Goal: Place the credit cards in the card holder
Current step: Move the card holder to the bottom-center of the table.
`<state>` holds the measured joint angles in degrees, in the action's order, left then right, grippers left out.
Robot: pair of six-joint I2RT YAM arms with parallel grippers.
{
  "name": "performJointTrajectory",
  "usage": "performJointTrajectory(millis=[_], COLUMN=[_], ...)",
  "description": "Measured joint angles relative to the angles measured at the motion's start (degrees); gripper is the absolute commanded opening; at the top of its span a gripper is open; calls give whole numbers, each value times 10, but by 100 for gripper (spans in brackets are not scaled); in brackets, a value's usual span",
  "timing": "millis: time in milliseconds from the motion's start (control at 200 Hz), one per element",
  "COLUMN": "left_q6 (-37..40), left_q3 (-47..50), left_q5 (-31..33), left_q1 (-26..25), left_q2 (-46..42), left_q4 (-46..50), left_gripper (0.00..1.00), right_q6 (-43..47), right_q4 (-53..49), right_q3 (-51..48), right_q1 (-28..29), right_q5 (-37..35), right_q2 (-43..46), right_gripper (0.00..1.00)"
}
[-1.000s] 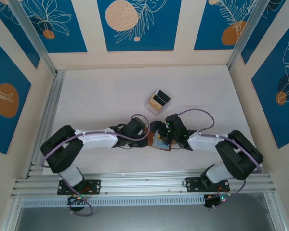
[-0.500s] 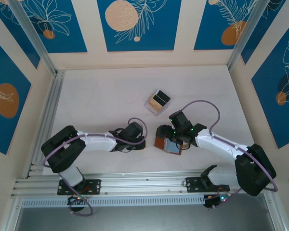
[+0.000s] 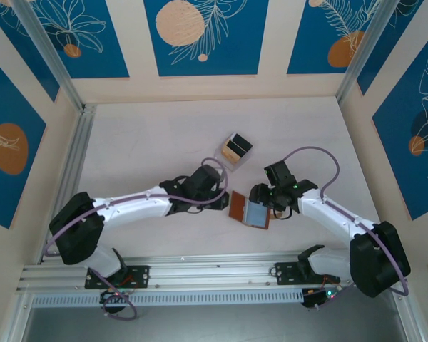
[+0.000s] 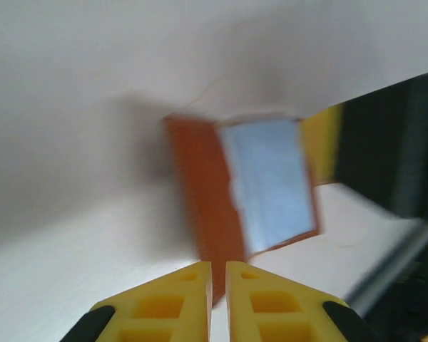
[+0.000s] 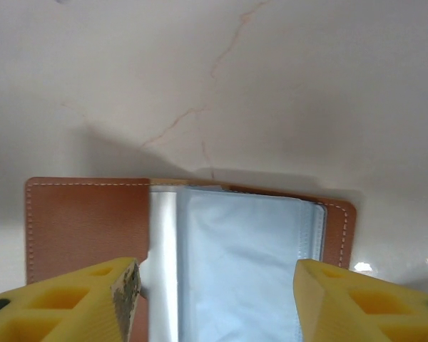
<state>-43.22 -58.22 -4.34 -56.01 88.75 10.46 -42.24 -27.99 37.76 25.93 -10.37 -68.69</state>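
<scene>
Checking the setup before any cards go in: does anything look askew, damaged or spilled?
Nothing damaged or spilled. The card holder lies open, turned askew to the table edge, its blue-grey sleeves facing up.

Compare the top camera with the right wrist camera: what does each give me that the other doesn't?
Top camera: the clear box of cards beyond the wallet, and the left gripper, shut, beside the wallet's left edge. Right wrist: the wallet's clear sleeves and edge stitching up close. Both: the open wallet lying flat, right gripper open over it.
</scene>
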Motion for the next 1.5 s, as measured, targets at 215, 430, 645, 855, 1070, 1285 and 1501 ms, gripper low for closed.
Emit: performJointTrajectory(millis=[215,430,645,855,1070,1285,1501], left_q6=[14,14,10,-9,-23,-30,-34], left_q3=[-98,-108,-98,-38,12,36,43], left_q5=[-27,-46,-39,-28,-7,4,6], left_q1=[-8,-8,-8,-8,-8,-8,-8], left_q2=[83,194,228,200,164,143,139], left_q4=[-4,-3,-4,-64,-81,-82,-87], left_gripper=[12,12,11,11,11,11,11], right_q6=[3,1,2,3,3,15,23], right_q4=[0,0,1,2,-17,-18,-1], right_q3=[0,-5,-6,-2,45,75,83], right_q1=[-11,-20,-8,28,84,119,121], right_q5=[0,1,2,-7,-56,-83,-72], right_q2=[-9,-7,-13,-54,-65,-70,-127], right_gripper=[54,54,56,56,57,57,56])
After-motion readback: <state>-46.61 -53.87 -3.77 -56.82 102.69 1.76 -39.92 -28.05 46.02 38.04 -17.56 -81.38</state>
